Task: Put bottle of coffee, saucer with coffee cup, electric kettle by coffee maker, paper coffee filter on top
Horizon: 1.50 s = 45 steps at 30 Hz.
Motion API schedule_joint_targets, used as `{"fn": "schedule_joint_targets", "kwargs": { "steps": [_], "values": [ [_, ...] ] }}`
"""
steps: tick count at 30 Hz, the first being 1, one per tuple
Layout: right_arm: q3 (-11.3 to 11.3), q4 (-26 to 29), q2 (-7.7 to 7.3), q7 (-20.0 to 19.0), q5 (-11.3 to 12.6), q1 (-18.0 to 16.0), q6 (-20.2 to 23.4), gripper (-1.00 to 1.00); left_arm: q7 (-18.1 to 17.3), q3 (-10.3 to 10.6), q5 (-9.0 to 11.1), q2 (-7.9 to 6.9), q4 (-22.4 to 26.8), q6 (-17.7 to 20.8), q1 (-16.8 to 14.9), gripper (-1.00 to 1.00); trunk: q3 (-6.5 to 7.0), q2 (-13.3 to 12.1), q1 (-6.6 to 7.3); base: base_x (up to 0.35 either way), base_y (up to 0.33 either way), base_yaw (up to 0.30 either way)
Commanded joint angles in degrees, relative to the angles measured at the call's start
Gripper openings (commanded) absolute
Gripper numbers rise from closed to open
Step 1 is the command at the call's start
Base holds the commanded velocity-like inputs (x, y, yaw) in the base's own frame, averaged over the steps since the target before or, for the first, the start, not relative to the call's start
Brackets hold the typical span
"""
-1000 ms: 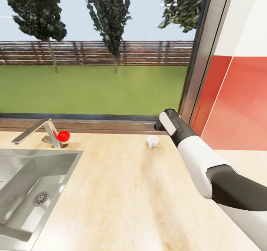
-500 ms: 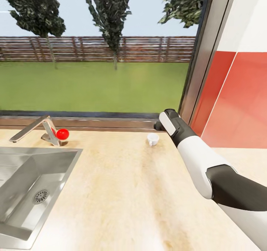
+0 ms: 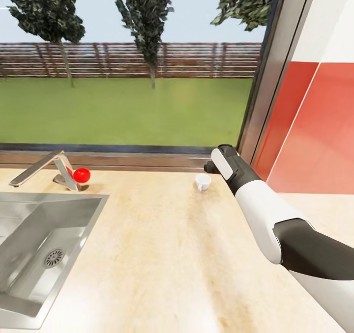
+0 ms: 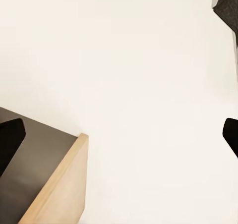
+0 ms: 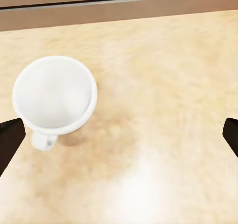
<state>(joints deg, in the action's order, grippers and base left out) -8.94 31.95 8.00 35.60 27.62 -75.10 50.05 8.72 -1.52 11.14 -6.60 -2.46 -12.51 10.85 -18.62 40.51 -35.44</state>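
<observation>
Right gripper (image 5: 119, 137) hangs spread wide and empty above the kitchen countertop (image 3: 162, 254), coffee cup (image 5: 53, 96) just off one fingertip; camera tilted down slightly since before.

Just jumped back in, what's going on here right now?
The right arm is stretched out over the kitchen countertop toward the window, its right gripper open above the coffee cup. The cup stands upright on the bare wood, off to one side of the open fingers, not gripped. The sink lies to the left.

One coffee cup (image 3: 202, 181), one sink (image 3: 44, 249).
</observation>
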Motion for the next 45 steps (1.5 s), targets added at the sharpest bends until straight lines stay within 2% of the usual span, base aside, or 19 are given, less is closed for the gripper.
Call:
{"fn": "schedule_joint_targets", "kwargs": {
  "steps": [1, 21, 45],
  "values": [
    [-0.29, 0.04, -0.03, 0.53, 0.59, -0.05, 0.13, 1.00, -0.02, -0.13, 0.20, 0.00, -0.10, -0.33, -0.03, 1.00, -0.16, 0.06, -0.01, 0.000, 0.000, 0.000],
    [-0.38, -0.07, 0.00, 0.60, 0.58, 0.03, 0.13, 1.00, -0.02, 0.03, 0.21, -0.26, -0.12, -0.26, -0.03, 1.00, -1.94, 0.06, -0.01, 0.000, 0.000, 0.000],
    [-0.49, -0.11, 0.00, 0.52, 0.51, 0.21, -0.01, 1.00, -0.02, -0.12, 0.35, -0.12, -0.09, -0.32, -0.04, 1.00, -2.01, 0.06, -0.01, 0.006, 0.009, 0.000]
  ]
}}
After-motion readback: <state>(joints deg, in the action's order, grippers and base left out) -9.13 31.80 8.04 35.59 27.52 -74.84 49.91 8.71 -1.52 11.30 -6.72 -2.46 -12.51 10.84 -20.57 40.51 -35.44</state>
